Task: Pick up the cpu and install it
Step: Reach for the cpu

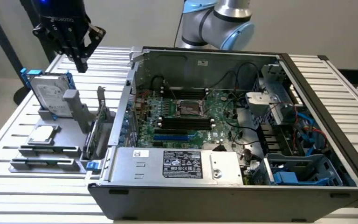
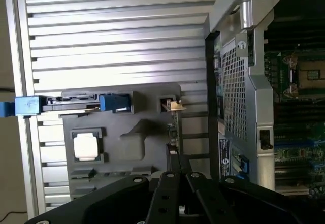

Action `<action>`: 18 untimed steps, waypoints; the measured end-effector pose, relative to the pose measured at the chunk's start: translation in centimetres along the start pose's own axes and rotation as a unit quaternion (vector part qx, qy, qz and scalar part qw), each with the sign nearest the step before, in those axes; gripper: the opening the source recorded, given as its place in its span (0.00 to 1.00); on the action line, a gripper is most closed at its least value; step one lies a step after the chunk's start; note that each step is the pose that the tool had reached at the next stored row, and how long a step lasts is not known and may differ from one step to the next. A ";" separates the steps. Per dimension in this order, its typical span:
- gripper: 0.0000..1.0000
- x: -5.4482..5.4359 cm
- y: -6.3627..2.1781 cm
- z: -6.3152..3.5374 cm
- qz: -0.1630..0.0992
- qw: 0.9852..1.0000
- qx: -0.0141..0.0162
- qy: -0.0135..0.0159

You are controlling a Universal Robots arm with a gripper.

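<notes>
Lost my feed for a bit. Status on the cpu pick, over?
Gripper shut, empty, high over the holder. Cpu lying flat in its holder pocket, untouched. Hard drive stands upright beside it; socket in the case empty.

Plain pale wall (image 1: 135, 21) behind a slatted (ribbed aluminium) table (image 1: 36, 196).

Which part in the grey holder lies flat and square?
The cpu, silvery and flat; the hard drive stands upright, the memory sticks are long and dark.
</notes>
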State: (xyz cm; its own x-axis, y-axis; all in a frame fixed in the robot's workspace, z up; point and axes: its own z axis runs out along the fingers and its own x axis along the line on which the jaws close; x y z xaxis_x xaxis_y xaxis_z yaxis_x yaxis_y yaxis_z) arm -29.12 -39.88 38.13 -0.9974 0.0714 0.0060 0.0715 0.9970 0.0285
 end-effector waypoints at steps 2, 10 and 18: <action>0.11 0.9 -0.07 0.14 0.000 1.000 0.001 0.000; 0.11 4.5 -0.31 0.81 0.000 1.000 0.006 0.000; 0.11 8.2 -0.45 1.63 0.000 1.000 0.009 -0.001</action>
State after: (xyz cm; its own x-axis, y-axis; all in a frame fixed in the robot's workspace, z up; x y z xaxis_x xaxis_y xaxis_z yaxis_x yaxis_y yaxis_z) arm -37.29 -39.69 36.54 -0.9974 0.0714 0.0048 0.0714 0.9974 0.0115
